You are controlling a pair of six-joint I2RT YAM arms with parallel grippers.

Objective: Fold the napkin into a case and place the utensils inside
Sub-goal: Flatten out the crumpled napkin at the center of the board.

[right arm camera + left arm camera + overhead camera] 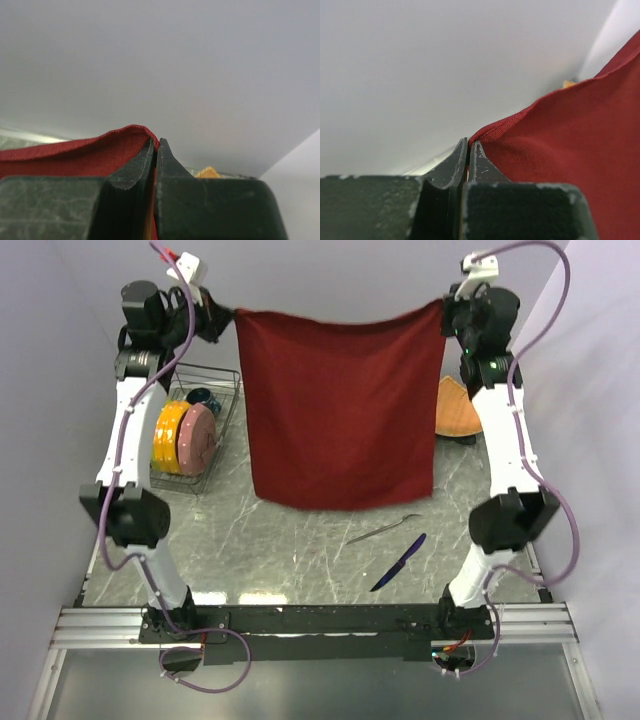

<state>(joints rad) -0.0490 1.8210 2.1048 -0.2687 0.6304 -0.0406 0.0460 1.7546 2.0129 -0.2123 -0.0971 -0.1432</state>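
Hanging limp above the grey marbled tabletop [300,540], dark red soft cloth napkin [340,405] | left claw [222,318], right claw [448,310] each clamp a top corner | judged light, floppy, sags easily; grip corners, hems

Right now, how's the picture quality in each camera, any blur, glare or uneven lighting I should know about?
Top external: even, soft light, sharp throughout, no harsh glare on the napkin but bright glare patches on the table's front left edge. Left wrist: the left gripper, close to the lens, looks soft, the cloth's weave crisper near the pinch. Right wrist: a plain grey wall fills most of it, the orange mat is blurred.
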